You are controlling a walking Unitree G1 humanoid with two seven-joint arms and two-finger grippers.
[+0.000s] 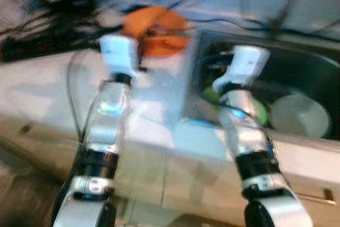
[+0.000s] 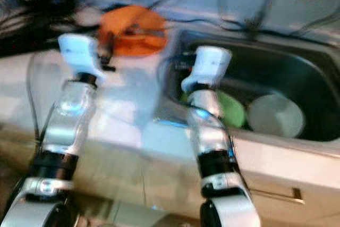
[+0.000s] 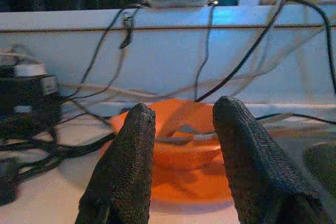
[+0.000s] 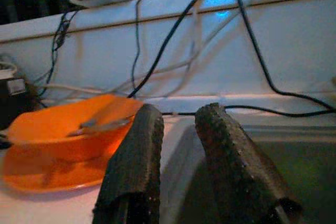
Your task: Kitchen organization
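Over the counter, my left gripper point(image 3: 181, 145) and right gripper point(image 4: 176, 145) hang apart, empty; orange plastic bowl point(image 3: 184, 135) and dishes in the dark steel sink point(image 2: 297, 73) still await sorting.

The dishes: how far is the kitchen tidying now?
Already in the sink: a green plate and a pale plate. In hand: nothing; the left gripper is open, aimed at the orange bowl with a utensil in it, on an orange plate. The right gripper, open, hangs by the sink edge. Left: the orange set.
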